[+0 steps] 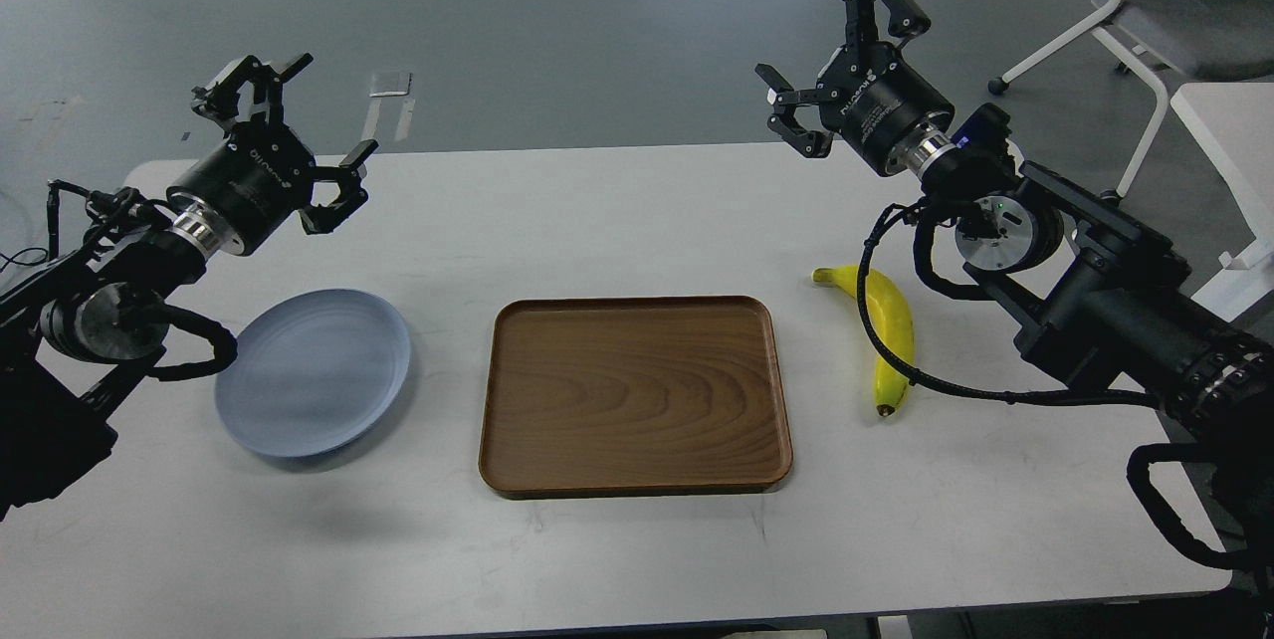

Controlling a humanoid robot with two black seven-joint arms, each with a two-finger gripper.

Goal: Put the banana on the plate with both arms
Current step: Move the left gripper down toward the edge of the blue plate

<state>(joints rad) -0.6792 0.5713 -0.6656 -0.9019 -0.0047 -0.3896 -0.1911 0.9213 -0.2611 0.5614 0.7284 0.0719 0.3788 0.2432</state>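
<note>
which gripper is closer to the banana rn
Right. The right gripper hovers open above and behind the banana; the left gripper is across the table, above the plate.

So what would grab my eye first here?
Probably the two black arms, the left gripper and right gripper raised open over a white table. Then the bright banana lying right of the wooden tray, with the blue-grey plate on the tray's left.

A lab or office workroom is showing here: a plain white rectangular tabletop (pixel 637 221) is standing on a bare grey floor (pixel 518 22) marked with tape strips (pixel 390 84), and a white-framed, grey-seated wheeled office chair (pixel 1145 22) is sitting nearby.
</note>
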